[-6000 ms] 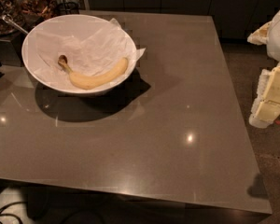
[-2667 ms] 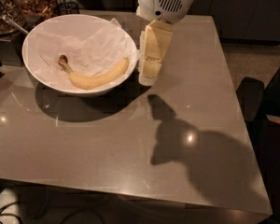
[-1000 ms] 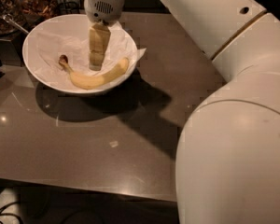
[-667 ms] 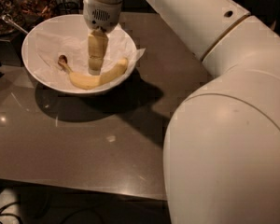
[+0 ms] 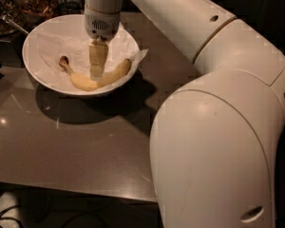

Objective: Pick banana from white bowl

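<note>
Whether the gripper (image 5: 96,74), over the banana (image 5: 117,72) inside the white bowl (image 5: 27,65), grips is unclear.

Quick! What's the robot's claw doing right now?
Gripper: low inside the white bowl, right at the banana; open or shut, cannot tell.

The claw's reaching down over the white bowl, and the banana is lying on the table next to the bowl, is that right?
Not quite. The claw does reach down over the white bowl, but the banana lies inside the bowl on its white paper, not on the table. The camera view shows this.
</note>
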`<state>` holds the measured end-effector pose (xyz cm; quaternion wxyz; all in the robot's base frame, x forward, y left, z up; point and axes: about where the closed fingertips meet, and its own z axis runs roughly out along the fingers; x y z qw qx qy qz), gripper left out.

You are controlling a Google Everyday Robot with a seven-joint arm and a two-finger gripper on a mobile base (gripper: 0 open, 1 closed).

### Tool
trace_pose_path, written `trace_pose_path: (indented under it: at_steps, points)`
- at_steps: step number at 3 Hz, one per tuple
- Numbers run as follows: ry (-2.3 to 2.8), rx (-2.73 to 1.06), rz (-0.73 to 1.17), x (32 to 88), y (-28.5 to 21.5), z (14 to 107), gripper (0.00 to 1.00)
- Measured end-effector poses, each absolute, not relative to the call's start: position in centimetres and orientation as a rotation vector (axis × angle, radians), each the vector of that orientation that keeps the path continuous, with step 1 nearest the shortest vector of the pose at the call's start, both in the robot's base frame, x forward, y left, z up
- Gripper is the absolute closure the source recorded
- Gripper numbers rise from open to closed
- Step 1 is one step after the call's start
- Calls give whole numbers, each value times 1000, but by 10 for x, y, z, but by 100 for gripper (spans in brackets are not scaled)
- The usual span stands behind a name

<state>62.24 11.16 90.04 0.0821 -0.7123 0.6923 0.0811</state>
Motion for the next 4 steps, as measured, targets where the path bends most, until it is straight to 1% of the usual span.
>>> trace_pose_path:
  at_steps: [1,4]
  points:
    - [2100,-2130,243,627,110,885,33]
    - [2154,-2157,219,632,101,850,36]
